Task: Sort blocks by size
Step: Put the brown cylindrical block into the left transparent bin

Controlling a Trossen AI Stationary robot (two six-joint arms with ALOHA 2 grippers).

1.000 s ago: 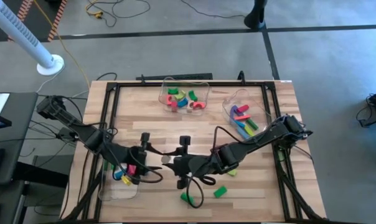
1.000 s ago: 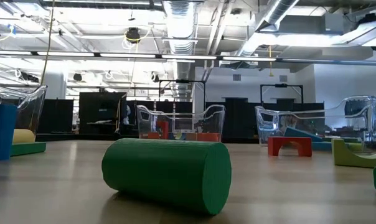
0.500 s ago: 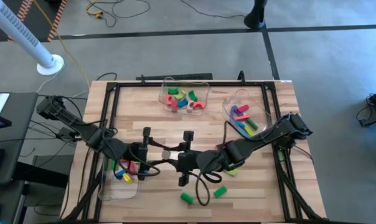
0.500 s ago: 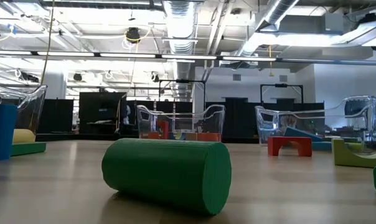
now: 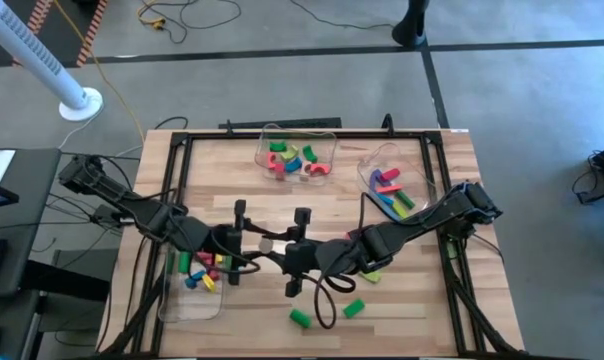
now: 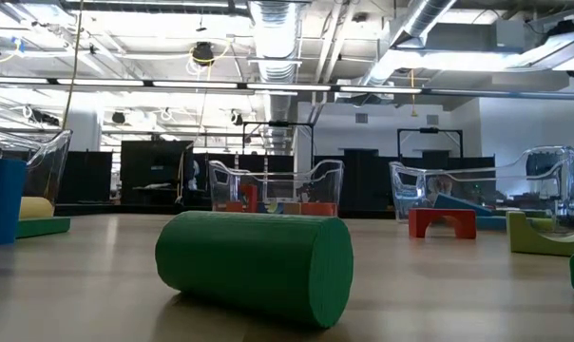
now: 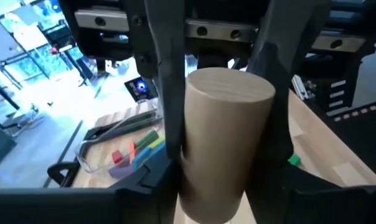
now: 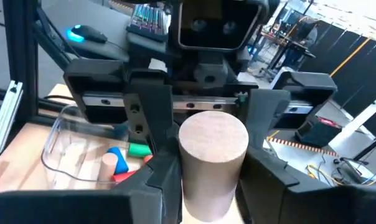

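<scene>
We start over on the left of the wooden table, where a clear bin at the near left corner holds a jumble of red, yellow, blue and green blocks. Just right of that bin the left gripper reaches toward mid-table, and in its wrist view we see its dark fingers pressed on both sides of a tan cylinder, so we call it clenched on that piece. Meeting it head-on from the other side is the right gripper, and its own wrist view shows the same tan cylinder squeezed between its fingers, so both arms grasp the one block, held between the two grippers right of the bin. Farther from us than the cylinder, a second clear bin sits at the table's far edge with red, green, blue and pink pieces, and to its right a third bin carries pink, blue and green bars. Nearer to us than the cylinder, a green cylinder lies on its side on bare wood, with a green block just to its right. From table height that green cylinder fills the foreground, and a red arch stands upright off to its right.
</scene>
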